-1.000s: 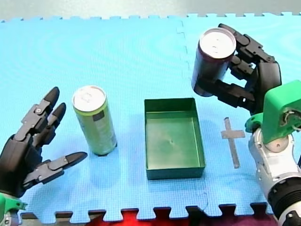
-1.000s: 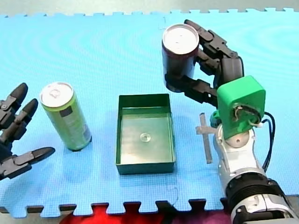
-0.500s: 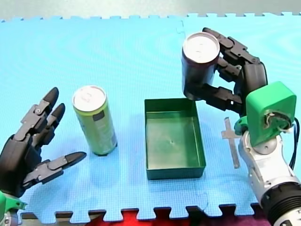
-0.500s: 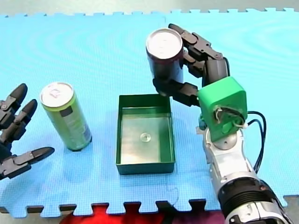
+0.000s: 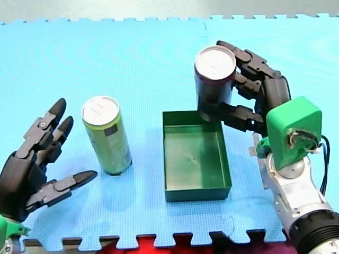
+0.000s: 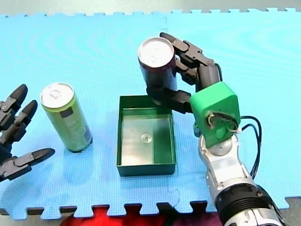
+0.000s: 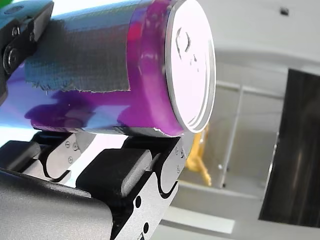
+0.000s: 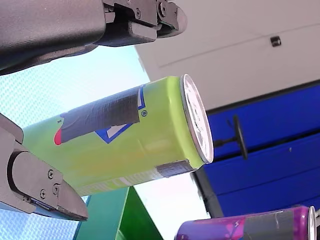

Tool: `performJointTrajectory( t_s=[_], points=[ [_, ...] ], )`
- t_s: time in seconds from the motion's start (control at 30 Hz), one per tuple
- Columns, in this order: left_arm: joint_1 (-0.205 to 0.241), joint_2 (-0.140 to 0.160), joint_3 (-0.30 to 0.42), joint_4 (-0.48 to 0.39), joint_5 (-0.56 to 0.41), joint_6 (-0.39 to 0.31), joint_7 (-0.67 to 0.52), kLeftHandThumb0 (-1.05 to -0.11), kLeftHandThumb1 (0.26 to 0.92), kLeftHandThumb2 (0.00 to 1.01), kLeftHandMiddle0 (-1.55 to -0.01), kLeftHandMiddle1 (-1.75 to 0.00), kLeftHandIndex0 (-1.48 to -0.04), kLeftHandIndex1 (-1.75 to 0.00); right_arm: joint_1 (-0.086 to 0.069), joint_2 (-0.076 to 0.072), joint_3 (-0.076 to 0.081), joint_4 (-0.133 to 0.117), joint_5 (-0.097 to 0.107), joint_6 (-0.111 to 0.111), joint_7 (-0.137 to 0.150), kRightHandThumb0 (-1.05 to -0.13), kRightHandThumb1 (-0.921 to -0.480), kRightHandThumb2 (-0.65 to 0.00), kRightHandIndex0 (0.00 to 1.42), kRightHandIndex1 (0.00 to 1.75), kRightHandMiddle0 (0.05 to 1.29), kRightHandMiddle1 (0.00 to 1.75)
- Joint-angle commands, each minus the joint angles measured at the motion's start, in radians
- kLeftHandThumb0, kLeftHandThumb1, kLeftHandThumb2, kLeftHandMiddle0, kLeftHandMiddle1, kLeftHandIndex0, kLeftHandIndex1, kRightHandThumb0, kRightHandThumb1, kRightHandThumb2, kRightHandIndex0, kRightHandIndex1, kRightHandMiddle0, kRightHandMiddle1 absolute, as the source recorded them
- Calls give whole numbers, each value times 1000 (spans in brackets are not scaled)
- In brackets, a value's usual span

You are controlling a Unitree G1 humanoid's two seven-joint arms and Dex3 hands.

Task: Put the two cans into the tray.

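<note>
Bright, even light comes down from overhead onto the blue mat (image 5: 132, 63). The green can (image 5: 107, 136) and the tray (image 5: 196, 193) cast only pale, soft-edged shadows toward the near side. The lid of the purple can (image 5: 214, 84) glares near white, and close at the wrists the mat washes out almost to white.

A blue foam mat (image 5: 106, 58) of interlocking tiles (toothed along seams and edges) covers the work surface. A grey floor strip (image 5: 159, 8) lies beyond its far edge and a red surface (image 5: 153, 247) below its near edge. The wrist views show a pale wall (image 7: 250, 30), a dark panel (image 7: 295, 150) and blue panelling (image 8: 280, 165).
</note>
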Motion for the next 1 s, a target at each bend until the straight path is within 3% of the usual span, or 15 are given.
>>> performJointTrajectory(
  t_s=[0.0, 0.2, 0.47, 0.97],
  points=[
    [2, 2, 1, -2, -2, -6, 3, -1048, 744, 5, -195, -3, -155, -1, 7, 1, 4, -31, 0, 17, -5, -398, -761, -2, 1322, 1, 1134, 0],
    [7, 1, 1, -7, -2, -5, 5, -1048, 748, 6, -192, -1, -156, -1, 24, 14, 11, -45, -2, 32, -15, -396, -764, -2, 1328, 3, 1134, 0],
    [21, -1, -2, -29, 0, 1, 15, -1048, 753, 6, -193, -1, -155, -1, 28, 28, 1, -34, 37, 37, 27, -390, -765, -1, 1333, 3, 1133, 0],
    [45, -4, -6, -67, -6, 15, 21, -1048, 752, 2, -195, -2, -146, 0, 28, 47, 9, -4, 19, 43, 4, -405, -765, 0, 1317, 0, 1117, 0]
  ],
)
